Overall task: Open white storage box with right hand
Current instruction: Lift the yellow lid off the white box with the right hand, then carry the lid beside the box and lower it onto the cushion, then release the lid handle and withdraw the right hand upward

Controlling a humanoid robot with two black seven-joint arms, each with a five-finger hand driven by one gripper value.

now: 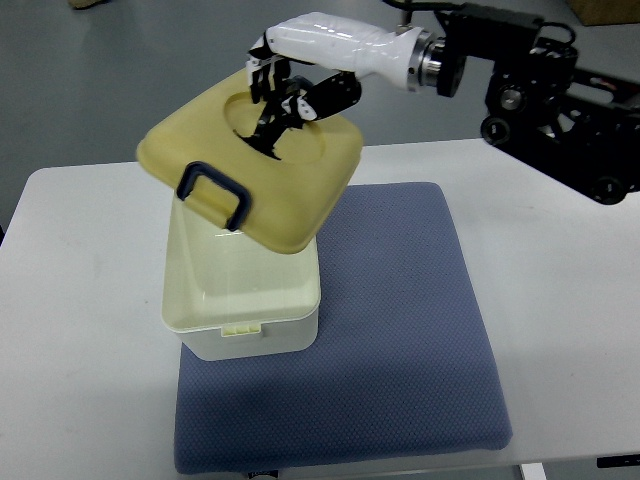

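Lifting was the step in hand, as I read it: the right hand (285, 95) had its dark fingers (270, 110) curled down into the recess on top of the lid (255, 165) and was holding it by the grip there, w/ the arm coming in from the top-right of the view. The lid was clear of the box (245, 300) on the near side and tilted, its far-right edge high, its near-left edge w/ the dark blue handle (212, 195) dipping low over the box's back rim. I couldn't tell whether lid and rim were touching there or just apart. The box sat on the left part of the blue mat (400, 330), the mat on the white bench (560, 260), and the box mouth was mostly open to view, nothing visible inside. A small latch tab (243, 328) showed on the near wall. Left hand wasn't in shot.

By my judgement the task was most of the way done: lid off the seat, not yet set down. Next move called for carrying the lid sideways, prob. to the right over the bare mat, raising it enough first so the low edge didn't catch the rim and drag the box. Grip looked shallow, fingers only in the recess, so slow wrist motion; a swinging lid could slip out.
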